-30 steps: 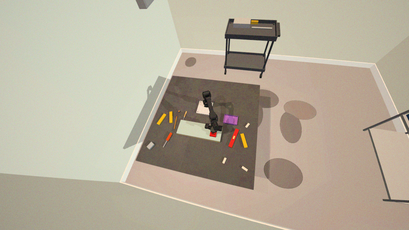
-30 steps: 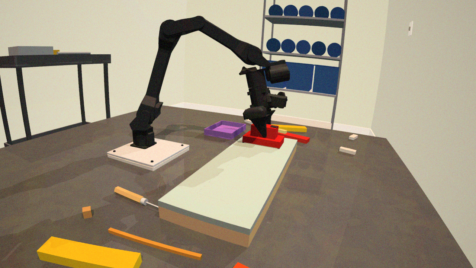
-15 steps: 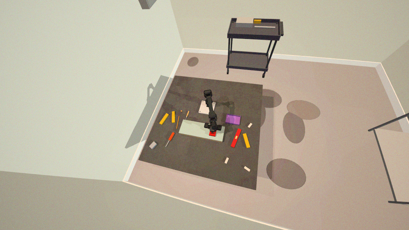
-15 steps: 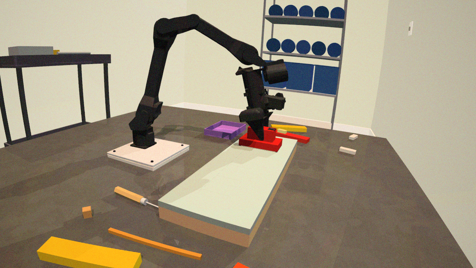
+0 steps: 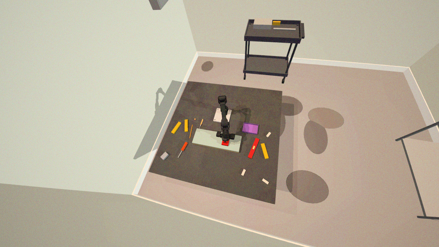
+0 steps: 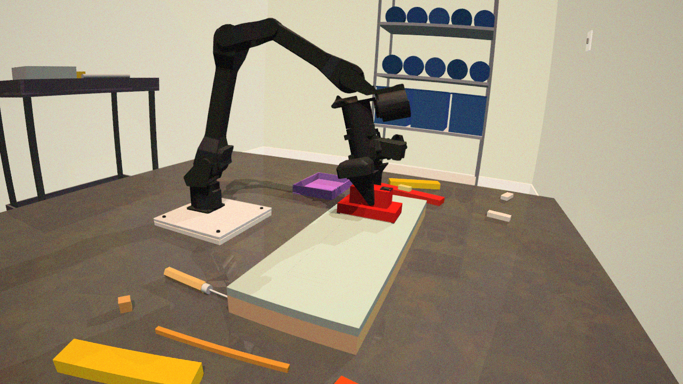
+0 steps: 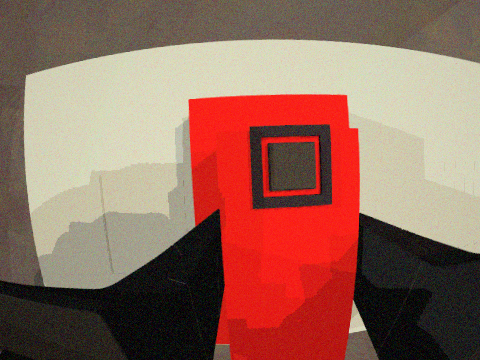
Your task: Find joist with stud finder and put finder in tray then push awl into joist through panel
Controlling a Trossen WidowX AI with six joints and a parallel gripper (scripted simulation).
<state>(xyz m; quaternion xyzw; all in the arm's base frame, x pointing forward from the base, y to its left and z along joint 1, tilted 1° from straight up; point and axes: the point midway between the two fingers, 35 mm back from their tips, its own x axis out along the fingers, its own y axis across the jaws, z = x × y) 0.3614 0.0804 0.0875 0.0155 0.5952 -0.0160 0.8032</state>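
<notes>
My gripper [image 5: 225, 138] [image 6: 368, 198] [image 7: 276, 216] is shut on the red stud finder [image 5: 225, 143] [image 6: 368, 211] [image 7: 283, 274]. The stud finder rests flat on the pale green floor panel [image 5: 205, 139] [image 6: 324, 267] [image 7: 100, 120], near the end closest to the tray. Its square window [image 7: 291, 166] shows dark grey. The purple tray [image 5: 250, 128] [image 6: 318, 185] stands empty beside that end of the panel. The awl [image 5: 201, 123] [image 6: 188, 280], with a wooden handle and a thin metal tip, lies on the floor at the panel's other end.
A red bar [image 5: 253, 148] [image 6: 422, 194] and a yellow block [image 5: 264, 150] [image 6: 414, 182] lie beyond the tray end. Yellow blocks [image 5: 176, 127] [image 6: 126, 365], an orange strip [image 6: 222, 349], an orange-handled screwdriver [image 5: 183, 148] and small wood pieces lie around. The arm's base plate [image 6: 214, 220] stands beside the panel.
</notes>
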